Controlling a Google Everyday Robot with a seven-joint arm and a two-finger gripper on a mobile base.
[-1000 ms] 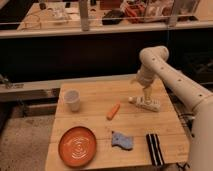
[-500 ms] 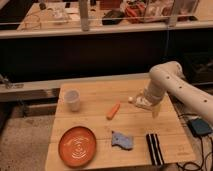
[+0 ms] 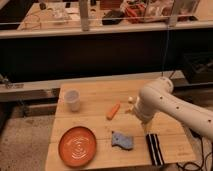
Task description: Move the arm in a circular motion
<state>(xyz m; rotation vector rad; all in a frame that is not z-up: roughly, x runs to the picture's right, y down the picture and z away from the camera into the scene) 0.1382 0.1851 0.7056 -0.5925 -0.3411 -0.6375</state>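
The cream-white arm (image 3: 165, 102) of thick rounded segments with small dark dots comes in from the right over the wooden table (image 3: 95, 90). It bends at a rounded joint and tapers down to the gripper (image 3: 148, 130), which hangs over the table's right side, just above a black-and-white striped object (image 3: 155, 149). Nothing shows in the gripper.
A white cup (image 3: 72, 100) stands at the table's left. An orange carrot-like piece (image 3: 113, 111) lies mid-table, and a small pale object (image 3: 131, 99) sits beside the arm. An orange plate (image 3: 77, 146) and a blue sponge (image 3: 122, 141) lie at the front. A dark barrier and cluttered benches stand behind.
The arm has swung nearer. Its tip has moved from the small pale object at mid-right towards the striped object at the table's front right.
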